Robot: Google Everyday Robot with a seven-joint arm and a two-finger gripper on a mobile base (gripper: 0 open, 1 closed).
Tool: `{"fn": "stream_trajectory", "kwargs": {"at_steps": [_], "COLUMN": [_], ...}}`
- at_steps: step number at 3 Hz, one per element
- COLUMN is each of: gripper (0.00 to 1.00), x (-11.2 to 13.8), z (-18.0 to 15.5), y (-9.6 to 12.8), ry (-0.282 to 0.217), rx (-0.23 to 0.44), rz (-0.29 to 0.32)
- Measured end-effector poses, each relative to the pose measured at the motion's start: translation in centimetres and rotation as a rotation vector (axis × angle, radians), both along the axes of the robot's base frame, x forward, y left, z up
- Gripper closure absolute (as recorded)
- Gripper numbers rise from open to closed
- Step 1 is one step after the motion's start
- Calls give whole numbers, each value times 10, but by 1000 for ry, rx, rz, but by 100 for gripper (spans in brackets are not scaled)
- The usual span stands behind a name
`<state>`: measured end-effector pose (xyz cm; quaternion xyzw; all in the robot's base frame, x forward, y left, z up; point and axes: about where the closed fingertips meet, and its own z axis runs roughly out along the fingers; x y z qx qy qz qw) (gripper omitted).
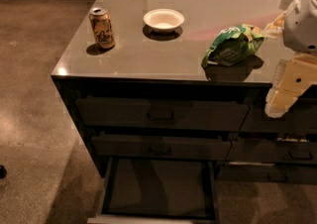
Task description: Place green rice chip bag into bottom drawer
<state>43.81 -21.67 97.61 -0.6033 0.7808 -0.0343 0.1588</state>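
Floor (pixel 29 119): speckled brown, left of frame.
Cabinet (pixel 163 114): dark, with a glossy grey top, centre.
Bottom drawer (pixel 158 188): pulled out, lower centre.
Gripper (pixel 290 84): cream, right edge, at the counter's front edge; cannot tell its grip.
Green rice chip bag (pixel 233 44): over the countertop, right of centre, near the gripper.
Bowl (pixel 163 20): white, upper centre.
Can (pixel 102 28): gold, upright, upper left.

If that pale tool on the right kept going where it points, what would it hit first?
The tool, before the right end of the counter, points downward: probably the right-hand drawer fronts; depth unclear.
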Motion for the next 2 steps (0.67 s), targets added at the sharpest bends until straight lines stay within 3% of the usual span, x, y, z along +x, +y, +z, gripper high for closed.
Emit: {"fn": "stream_trajectory", "kwargs": {"at_steps": [1, 2], "gripper": [0, 0], "x": [0, 26], "z": [0, 1], "y": [0, 2], "ry": [0, -67], "rx": [0, -51], "rz": [0, 84]}}
